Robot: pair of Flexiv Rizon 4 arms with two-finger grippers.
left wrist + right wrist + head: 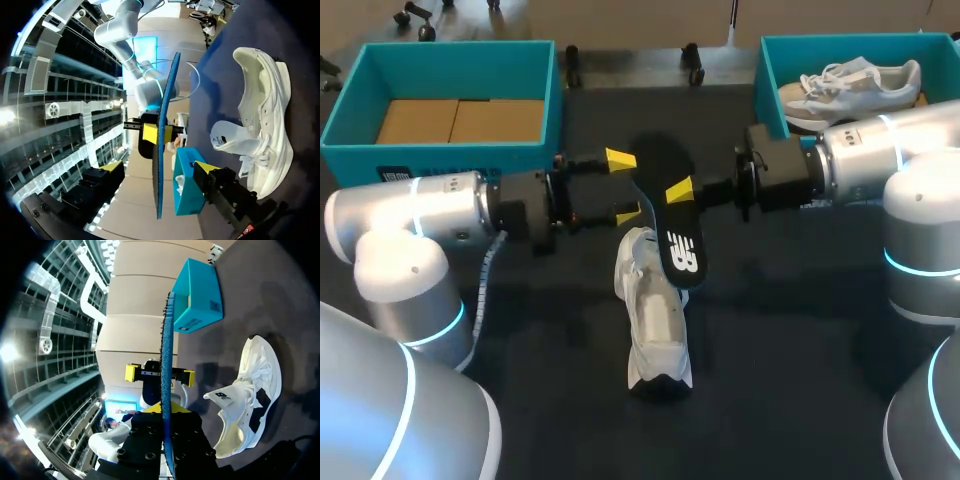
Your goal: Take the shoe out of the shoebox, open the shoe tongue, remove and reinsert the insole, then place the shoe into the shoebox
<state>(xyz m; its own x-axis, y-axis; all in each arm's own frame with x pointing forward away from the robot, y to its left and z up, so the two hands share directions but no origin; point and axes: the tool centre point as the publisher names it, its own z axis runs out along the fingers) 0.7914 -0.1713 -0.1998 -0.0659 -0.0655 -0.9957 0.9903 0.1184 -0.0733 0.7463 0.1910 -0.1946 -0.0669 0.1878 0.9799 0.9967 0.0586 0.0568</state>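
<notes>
Right gripper [167, 411] pinches insole [168, 355] edge-on; head view shows its black face.

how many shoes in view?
2. One white shoe lies on the table beneath the raised insole; a second shoe sits in the right shoebox. Box walls may hide more.

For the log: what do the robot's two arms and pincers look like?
Both the left arm and right arm are rounded, glossy silver-grey links with glowing cyan rings at the joints, ending in black wrist blocks. The left pincer and right pincer are black with two bright yellow tips each. A pale cable hangs beside the left arm.
</notes>
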